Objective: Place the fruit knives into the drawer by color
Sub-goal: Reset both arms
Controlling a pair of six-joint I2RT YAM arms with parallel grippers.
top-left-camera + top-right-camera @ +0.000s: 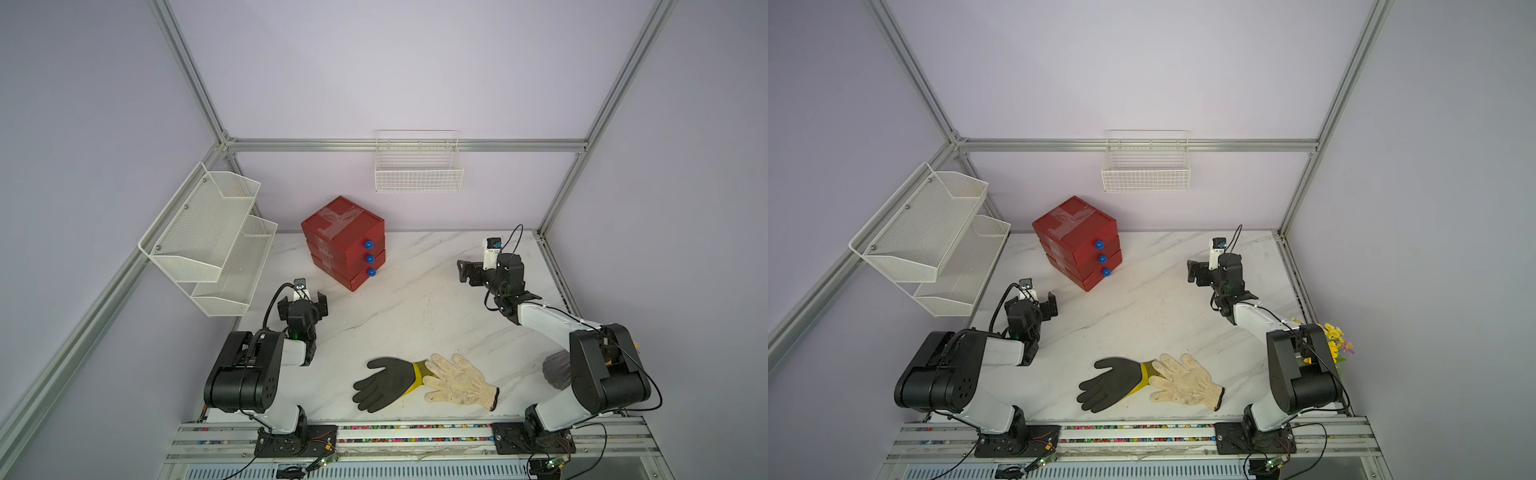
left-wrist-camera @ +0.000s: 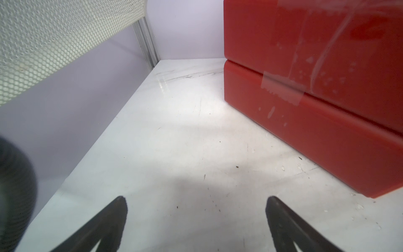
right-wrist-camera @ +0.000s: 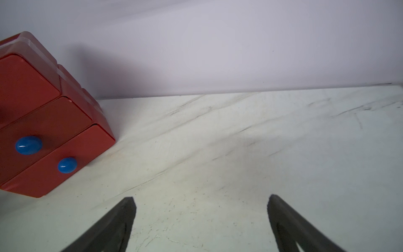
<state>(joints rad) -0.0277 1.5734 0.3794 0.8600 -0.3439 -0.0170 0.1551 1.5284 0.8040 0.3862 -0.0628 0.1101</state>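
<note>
No knives in view, drawers (image 1: pixel 353 259) shut: left gripper (image 2: pixel 197 201) and right gripper (image 3: pixel 201 199), fingers apart and empty, should avoid bumping them.

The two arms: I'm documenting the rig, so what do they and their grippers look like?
Both the left arm and right arm have white link shells and bulky black joint housings, with thin black cables looping to wrist cameras. The left gripper and right gripper are black, with dark tapered fingers.

You had red three-drawer cabinet (image 1: pixel 343 243) upright, drawers all shut, blue knobs (image 1: pixel 369 258) facing out, clear tape (image 1: pixel 338 220) on top; just ahead-right of left pincer (image 2: pixel 196 203), well apart from right pincer (image 3: pixel 200 200), to its left.
</note>
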